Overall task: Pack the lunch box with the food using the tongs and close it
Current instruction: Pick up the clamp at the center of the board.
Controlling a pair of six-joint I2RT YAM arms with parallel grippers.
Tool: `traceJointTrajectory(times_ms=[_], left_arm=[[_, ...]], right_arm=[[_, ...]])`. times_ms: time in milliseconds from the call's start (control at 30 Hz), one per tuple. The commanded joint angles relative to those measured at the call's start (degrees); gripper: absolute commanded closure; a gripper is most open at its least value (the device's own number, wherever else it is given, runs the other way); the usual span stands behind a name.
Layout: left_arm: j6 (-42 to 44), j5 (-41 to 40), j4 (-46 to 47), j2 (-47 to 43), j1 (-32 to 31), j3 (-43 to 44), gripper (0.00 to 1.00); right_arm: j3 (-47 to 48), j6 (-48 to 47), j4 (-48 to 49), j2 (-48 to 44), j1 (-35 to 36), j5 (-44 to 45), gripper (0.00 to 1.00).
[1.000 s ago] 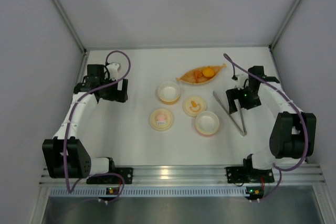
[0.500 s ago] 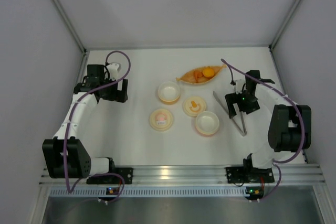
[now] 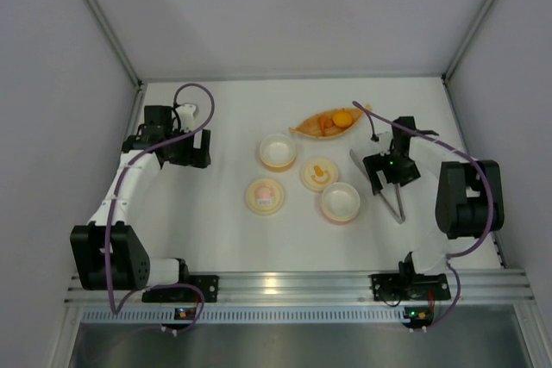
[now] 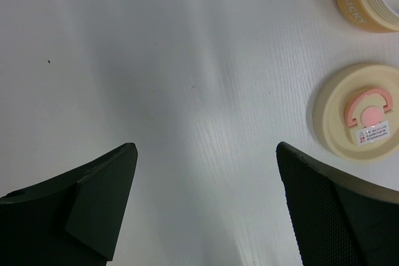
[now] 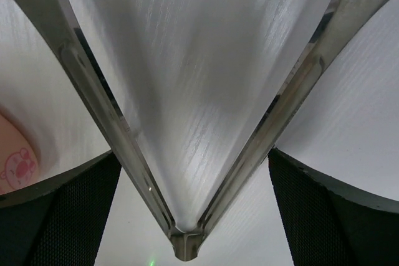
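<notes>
The silver tongs (image 3: pixel 397 208) lie on the white table at the right, joined end toward me. My right gripper (image 3: pixel 385 181) hangs low over them. In the right wrist view its open fingers (image 5: pixel 68 210) straddle the two thin arms of the tongs (image 5: pixel 187 241) just above the joint, tips against the metal. The food (image 3: pixel 342 117), a yellow-orange lump with darker orange bits, sits in the leaf-shaped dish (image 3: pixel 309 127). The lunch box parts are round cream bowls (image 3: pixel 278 150) (image 3: pixel 341 201) and a lid (image 3: pixel 265 195). My left gripper (image 3: pixel 197 151) stands open over bare table at the left.
A fourth cream round piece (image 3: pixel 319 173) holds a small orange bit. The left wrist view shows the lid with a pink tab (image 4: pixel 365 113) and a bowl's rim (image 4: pixel 365 1) above it. Grey walls enclose the table on three sides.
My right gripper has come down and settled over the tongs, its arm folding in. The left arm and the objects have not moved.
</notes>
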Motion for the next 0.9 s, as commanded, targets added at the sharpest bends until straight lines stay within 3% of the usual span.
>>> traceJointTrajectory(times_ms=[0, 500, 867], left_arm=[[-1.2, 1.1, 1.3, 0.3, -0.2, 1.6, 0.02], [-0.6, 1.1, 1.4, 0.4, -0.1, 0.9, 0.02], [0.0, 0.3, 1.4, -0.2, -0.1, 0.9, 0.02]], right_arm=[[0.1, 1.5, 3.5, 1.9, 0.7, 0.7, 0.01], [-2.2, 3.0, 8.6, 3.4, 0.7, 0.4, 0.11], [-1.5, 2.6, 5.5, -0.9, 0.4, -0.9, 0.33]])
